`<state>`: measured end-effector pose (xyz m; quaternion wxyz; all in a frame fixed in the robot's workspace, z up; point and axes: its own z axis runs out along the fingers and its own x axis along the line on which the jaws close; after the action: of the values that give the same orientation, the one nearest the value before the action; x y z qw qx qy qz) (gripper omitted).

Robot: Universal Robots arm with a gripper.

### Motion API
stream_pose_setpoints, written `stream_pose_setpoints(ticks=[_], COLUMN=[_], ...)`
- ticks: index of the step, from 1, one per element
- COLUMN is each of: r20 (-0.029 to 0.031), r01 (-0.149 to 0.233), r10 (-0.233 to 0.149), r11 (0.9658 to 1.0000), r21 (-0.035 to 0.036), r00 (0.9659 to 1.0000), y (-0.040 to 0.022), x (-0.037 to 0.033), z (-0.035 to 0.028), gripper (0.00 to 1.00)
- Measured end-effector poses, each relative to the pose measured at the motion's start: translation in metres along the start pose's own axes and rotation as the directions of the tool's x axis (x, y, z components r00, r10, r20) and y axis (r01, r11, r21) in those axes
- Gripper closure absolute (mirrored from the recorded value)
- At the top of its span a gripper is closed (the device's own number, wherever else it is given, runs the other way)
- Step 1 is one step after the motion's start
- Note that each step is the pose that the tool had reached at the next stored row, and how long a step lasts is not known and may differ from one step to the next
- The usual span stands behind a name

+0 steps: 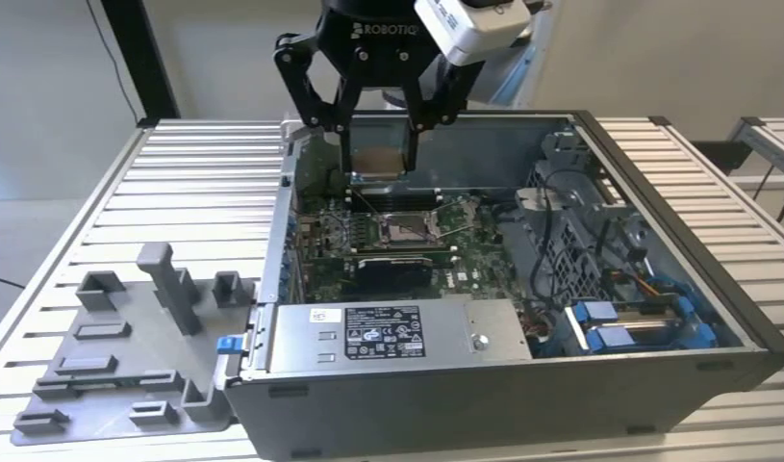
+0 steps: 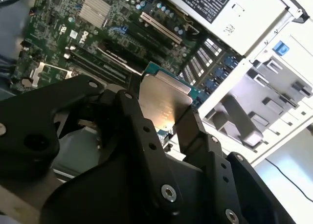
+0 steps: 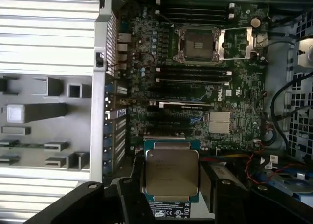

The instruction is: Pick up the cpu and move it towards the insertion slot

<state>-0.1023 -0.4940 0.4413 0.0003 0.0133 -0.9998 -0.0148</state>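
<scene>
Cpu [image 1: 380, 160]: thin square chip, clamped by two opposite edges between gripper [image 1: 379, 166] fingers. Raised above open case, clear of board. Tan-gold face toward exterior view; silvery metal face with green border in both wrist views.

Insertion slot [image 1: 405, 229]: square socket on board, silver metal frame, brownish-gold centre exposed. Lies below cpu, apart from it.

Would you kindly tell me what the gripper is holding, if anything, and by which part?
The gripper holds the cpu, jaws shut on two opposite edges, both flat faces left bare, above the open computer case.
</scene>
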Motion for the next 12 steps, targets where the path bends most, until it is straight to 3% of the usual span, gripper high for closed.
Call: stream_pose_setpoints(ticks=[12], r20=[0.0], r01=[0.0], r10=[0.0], r11=[1.0], r21=[0.0], r00=[1.0], y=[-0.0008], x=[-0.0289], z=[0.0001], gripper=[1.0])
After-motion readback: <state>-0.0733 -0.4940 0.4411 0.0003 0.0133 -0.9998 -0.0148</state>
